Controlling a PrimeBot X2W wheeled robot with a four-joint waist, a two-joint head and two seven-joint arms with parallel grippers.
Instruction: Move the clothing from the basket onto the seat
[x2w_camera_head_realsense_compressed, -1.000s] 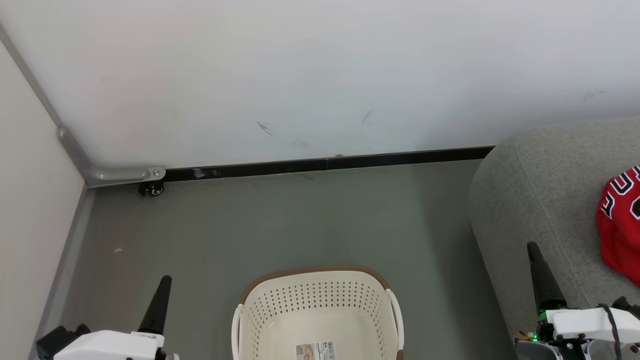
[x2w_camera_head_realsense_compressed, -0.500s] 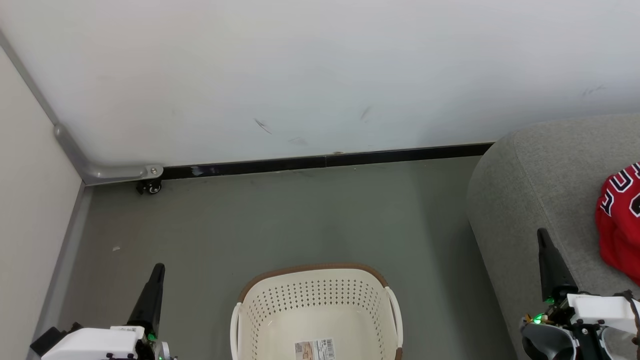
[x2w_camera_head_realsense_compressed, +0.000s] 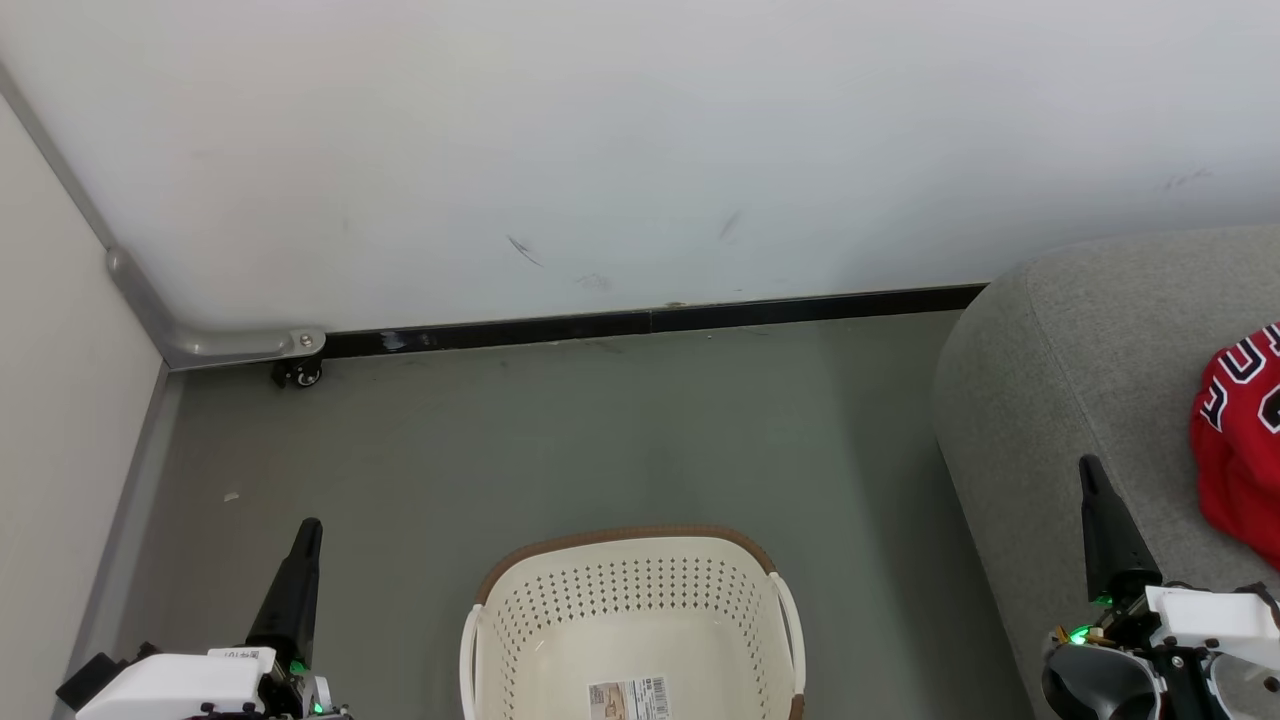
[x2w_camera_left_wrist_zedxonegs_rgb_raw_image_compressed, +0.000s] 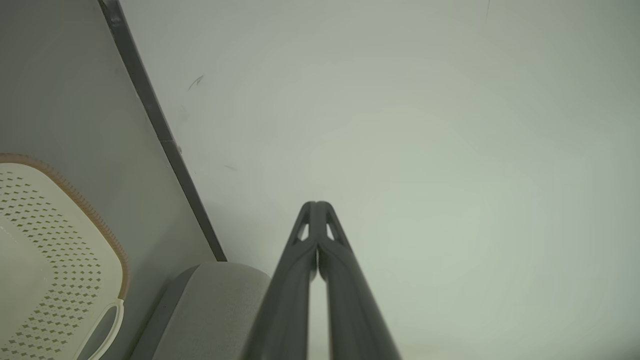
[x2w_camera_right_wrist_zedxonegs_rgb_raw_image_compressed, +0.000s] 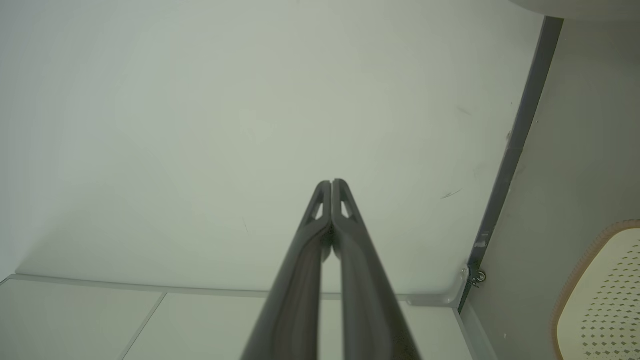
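— While both arms sit low at the bottom corners, look right: the clothing (x2w_camera_head_realsense_compressed: 1240, 440), red with black-and-white letters, lies on top of the seat (x2w_camera_head_realsense_compressed: 1080, 360), cut off by the picture's right edge.
— Got it. And the basket (x2w_camera_head_realsense_compressed: 630, 590)?
— Bottom centre, on the grey floor (x2w_camera_head_realsense_compressed: 600, 440), between the two arms and well apart from that red fabric. Cream perforated walls, brown rim, a paper label (x2w_camera_head_realsense_compressed: 630, 700) on its bottom.
— And the left jaws?
— Clenched! In the left wrist view the two dark left fingers (x2w_camera_left_wrist_zedxonegs_rgb_raw_image_compressed: 295, 290) are pressed together at the tips, gripping nothing, pointing at the white wall (x2w_camera_head_realsense_compressed: 640, 150). A corner of the basket sits at that view's left edge, with a rounded end of the seat beside it.
— Now the right jaws?
— Same story: clamped shut on nothing, the right fingers (x2w_camera_right_wrist_zedxonegs_rgb_raw_image_compressed: 300, 290) touching at their tips. From the head they rise in front of the seat's rounded side, near the clothing but apart from it.
— Anything else down there?
— Black skirting (x2w_camera_head_realsense_compressed: 650, 322) runs along the foot of the wall, and a small caster (x2w_camera_head_realsense_compressed: 298, 375) sits in the left corner under a grey metal bracket (x2w_camera_head_realsense_compressed: 240, 345).
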